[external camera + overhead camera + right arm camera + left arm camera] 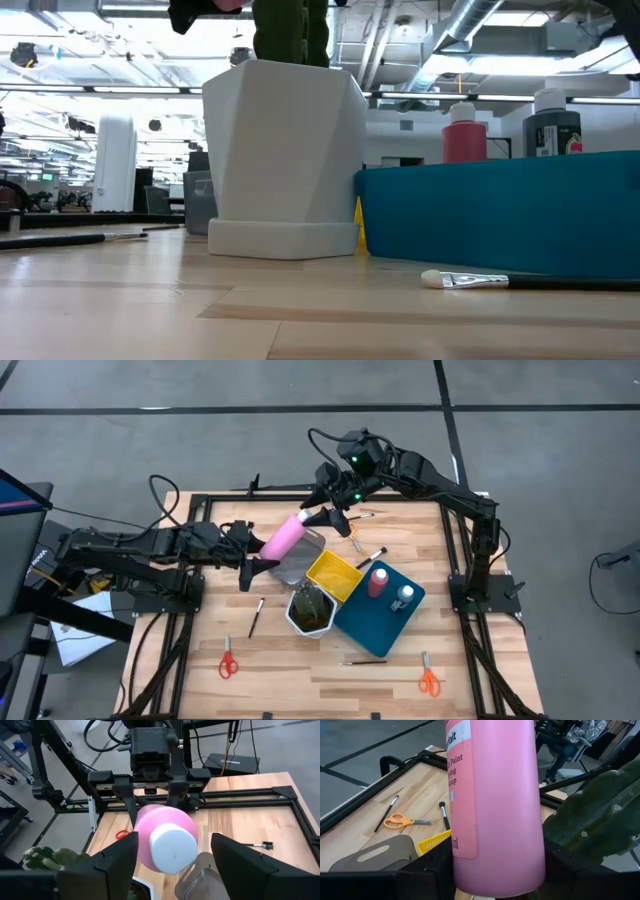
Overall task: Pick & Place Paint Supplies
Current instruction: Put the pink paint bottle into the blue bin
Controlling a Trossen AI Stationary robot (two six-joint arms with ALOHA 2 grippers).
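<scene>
A large pink paint bottle (284, 540) with a white cap (172, 847) is in the air over the grey tray (300, 560), held by my left gripper (250, 568), which is shut on its base end. My right gripper (322, 516) is open at the cap end. In the right wrist view its fingers (120, 862) stand on either side of the cap without touching it. A smaller pink-red bottle (377, 582) and a grey white-capped bottle (403, 598) stand upright in the blue tray (360, 622). My left gripper pinches the pink bottle's base end (495, 870) between its two fingers (422, 870), one on each side. It comes nearly level from the table's left. The bottle sticks out forward along the fingers, lifted clear, with its cap pointing toward the far right.
A yellow tray (333, 575) and a white hexagonal pot with a cactus (311, 610) sit between the grey and blue trays. Brushes (256, 617) (370, 557) (365, 661) lie loose on the wood. Red scissors (228, 663) and orange scissors (429, 678) lie near the near edge.
</scene>
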